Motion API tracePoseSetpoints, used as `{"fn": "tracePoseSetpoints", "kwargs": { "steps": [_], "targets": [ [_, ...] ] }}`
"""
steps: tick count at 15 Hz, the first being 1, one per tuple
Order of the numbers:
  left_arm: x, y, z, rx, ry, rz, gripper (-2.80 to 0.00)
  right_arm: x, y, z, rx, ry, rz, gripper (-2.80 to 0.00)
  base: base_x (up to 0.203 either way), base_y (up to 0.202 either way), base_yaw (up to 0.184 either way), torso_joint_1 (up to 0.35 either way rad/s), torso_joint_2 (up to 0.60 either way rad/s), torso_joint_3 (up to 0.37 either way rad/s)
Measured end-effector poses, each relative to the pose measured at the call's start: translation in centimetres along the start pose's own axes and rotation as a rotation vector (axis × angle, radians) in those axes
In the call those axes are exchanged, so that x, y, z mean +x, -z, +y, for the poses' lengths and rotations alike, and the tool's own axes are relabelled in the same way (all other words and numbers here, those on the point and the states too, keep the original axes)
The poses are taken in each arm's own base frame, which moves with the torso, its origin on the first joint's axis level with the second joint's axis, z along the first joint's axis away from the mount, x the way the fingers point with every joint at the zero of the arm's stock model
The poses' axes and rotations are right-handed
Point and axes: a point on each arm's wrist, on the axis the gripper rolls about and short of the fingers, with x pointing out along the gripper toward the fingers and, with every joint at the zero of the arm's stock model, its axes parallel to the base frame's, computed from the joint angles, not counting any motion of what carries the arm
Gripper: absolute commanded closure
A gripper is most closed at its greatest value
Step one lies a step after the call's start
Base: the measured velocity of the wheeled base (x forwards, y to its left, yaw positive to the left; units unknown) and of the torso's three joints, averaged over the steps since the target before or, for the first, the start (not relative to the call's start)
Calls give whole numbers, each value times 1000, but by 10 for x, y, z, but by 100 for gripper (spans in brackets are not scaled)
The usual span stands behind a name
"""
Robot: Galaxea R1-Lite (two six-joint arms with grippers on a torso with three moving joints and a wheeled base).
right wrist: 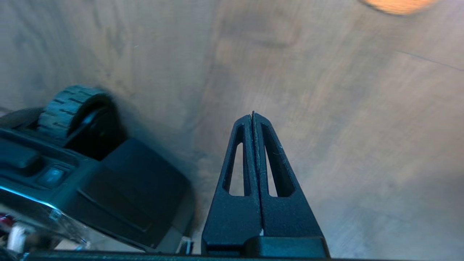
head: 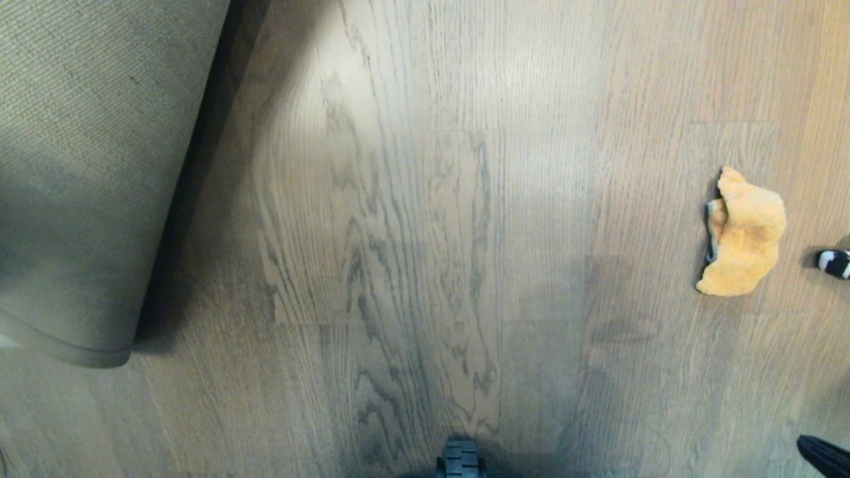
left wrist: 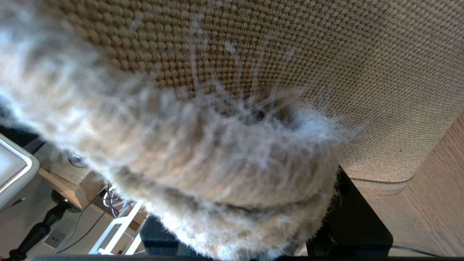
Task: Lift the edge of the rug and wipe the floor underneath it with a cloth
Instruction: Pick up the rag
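The rug (head: 86, 166) is lifted at the left, its ribbed tan backing (left wrist: 326, 65) facing me, with a dark shadow beneath it. Its fluffy pile edge (left wrist: 224, 170) folds over my left gripper (left wrist: 253, 224), which is shut on it; only dark fingers (left wrist: 353, 221) show beside the pile. Bare wood-grain floor (head: 425, 232) fills the middle. The orange cloth (head: 744, 232) lies crumpled on the floor at the right, and its edge (right wrist: 398, 3) shows in the right wrist view. My right gripper (right wrist: 252, 116) hovers shut and empty over the floor, short of the cloth, its tip (head: 823, 455) at the lower right corner.
The base's front wheel (head: 459, 459) sits at the near edge, with the wheel (right wrist: 69, 108) well to the left of the right gripper. A black-and-white striped object (head: 835, 263) lies just right of the cloth. Furniture legs and cables (left wrist: 108, 203) show beyond the rug's edge.
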Motion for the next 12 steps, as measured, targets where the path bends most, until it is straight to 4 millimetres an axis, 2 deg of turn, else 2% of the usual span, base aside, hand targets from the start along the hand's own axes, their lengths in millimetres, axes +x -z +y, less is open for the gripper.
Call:
{"fn": "tracePoseSetpoints", "kwargs": {
  "steps": [1, 5, 9, 12],
  "targets": [
    [0, 1, 0, -1, 0, 5, 0, 12, -5, -3, 2, -18, 11, -280, 0, 0, 0, 0, 0, 0],
    [0, 8, 0, 23, -3, 29, 0, 57, -27, -15, 50, -70, -50, -280, 0, 0, 0, 0, 0, 0],
    [0, 12, -1, 18, -2, 45, 0, 90, -47, -26, 115, -86, -59, -280, 0, 0, 0, 0, 0, 0],
    [1, 14, -1, 16, -3, 51, 0, 112, -54, -39, 125, -52, -64, -280, 0, 0, 0, 0, 0, 0]
  ]
}}
